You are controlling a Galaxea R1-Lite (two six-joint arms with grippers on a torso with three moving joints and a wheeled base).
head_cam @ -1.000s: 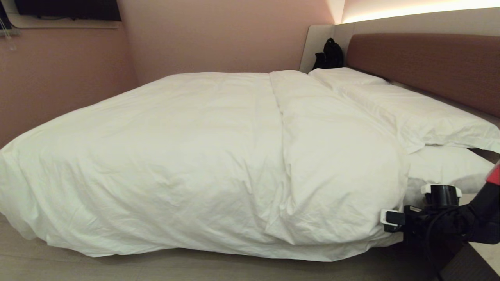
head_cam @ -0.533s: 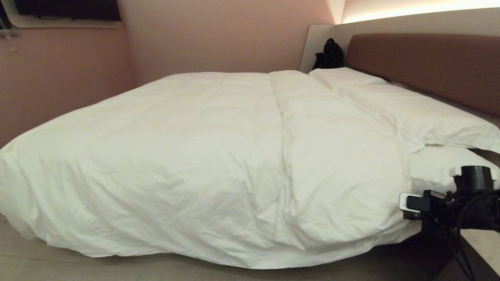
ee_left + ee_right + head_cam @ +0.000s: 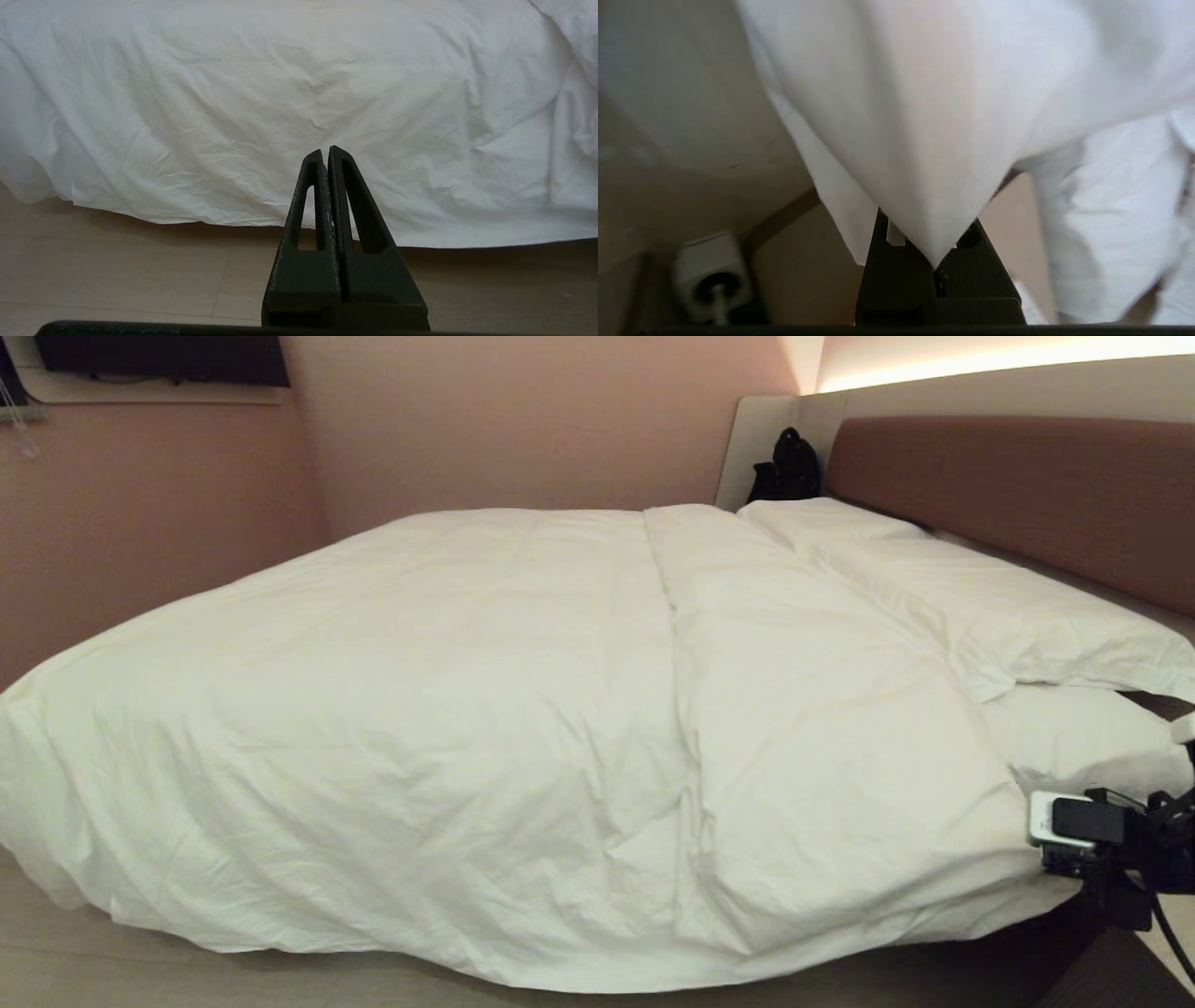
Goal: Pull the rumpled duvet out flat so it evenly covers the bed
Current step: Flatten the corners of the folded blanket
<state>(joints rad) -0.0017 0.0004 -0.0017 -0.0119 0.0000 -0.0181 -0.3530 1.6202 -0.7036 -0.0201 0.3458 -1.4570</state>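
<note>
Your right gripper (image 3: 936, 268) is pinching the duvet (image 3: 523, 709) corner down by the headboard end so you can drag that folded-back edge toward the pillows (image 3: 980, 607). It's spread over the bed (image 3: 1027, 485). Left gripper (image 3: 326, 151) sits pressed together, empty, facing the duvet's overhang.

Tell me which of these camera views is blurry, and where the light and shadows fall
Head view: sharp, warm cast, a bright glow strip above the headboard, dark shadow under the duvet hem. Left wrist view: crisp, even light, the shut left gripper in focus. Right wrist view: soft and smeared, with duvet cloth pinched in the right gripper.
</note>
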